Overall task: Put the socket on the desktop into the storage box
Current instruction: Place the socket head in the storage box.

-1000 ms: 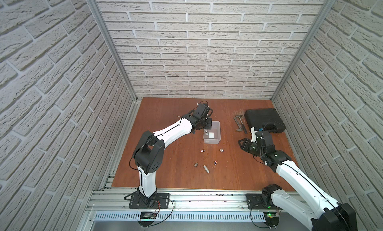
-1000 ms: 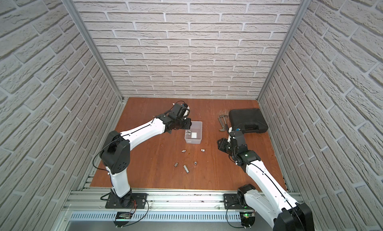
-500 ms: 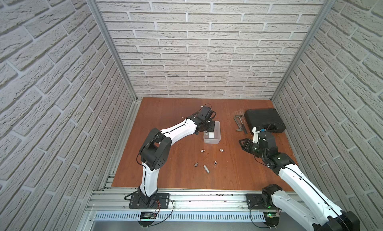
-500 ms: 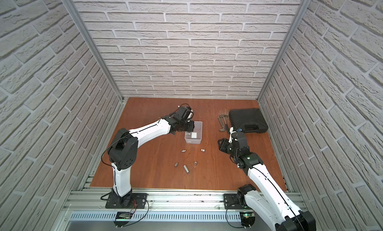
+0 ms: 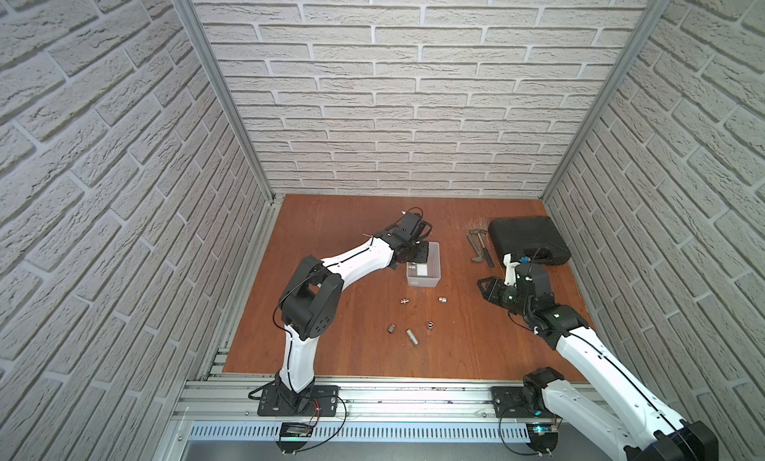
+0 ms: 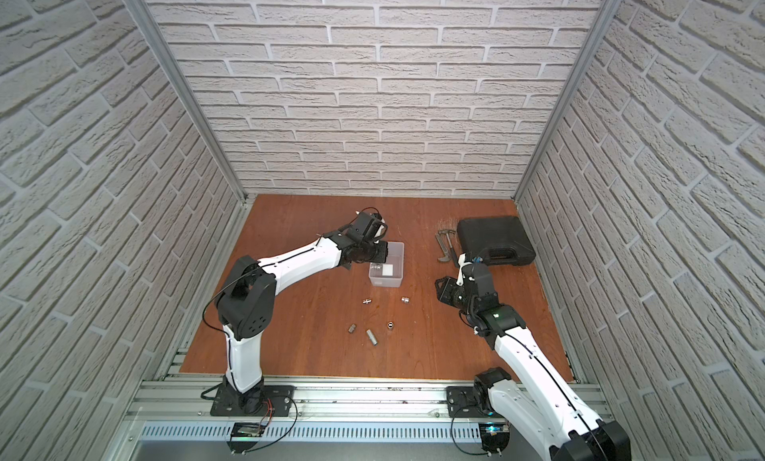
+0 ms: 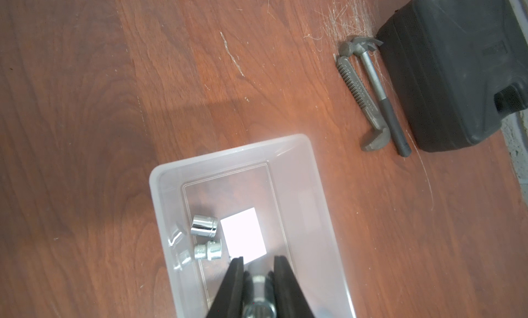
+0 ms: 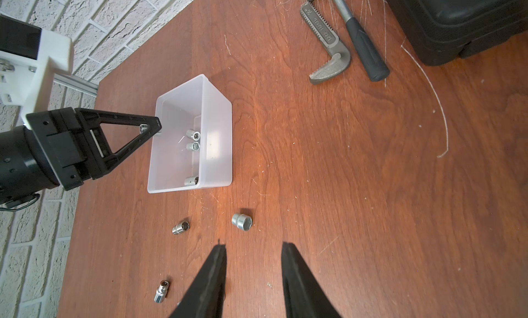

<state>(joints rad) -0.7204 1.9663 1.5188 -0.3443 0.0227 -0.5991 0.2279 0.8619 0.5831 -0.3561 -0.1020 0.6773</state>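
Observation:
The storage box point(image 5: 438, 265) point(image 6: 401, 259) stands mid-desktop point(image 5: 360, 231). My left gripper point(image 7: 259, 262) point(image 5: 416, 255) is shut on a chrome socket point(image 7: 258, 292) and hangs over the box's left rim, as the right wrist view shows point(image 8: 153, 127). Two sockets point(image 7: 203, 225) lie inside the box beside its white square, and the right wrist view shows three there point(image 8: 193, 135). Several loose sockets point(image 5: 443, 300) point(image 8: 241, 221) lie on the desktop in front of the box. My right gripper point(image 8: 254, 245) point(image 5: 486, 287) is open and empty, well above the board, right of those sockets.
A black case point(image 5: 528, 239) point(image 7: 445, 73) sits at the back right. A hammer point(image 7: 380, 96) and a toothed wrench point(image 7: 360, 99) lie beside it. Brick walls enclose three sides, and a metal rail point(image 5: 372, 392) runs along the front.
My left arm has swung slightly right, carrying the held socket over the box. The right arm has barely moved.

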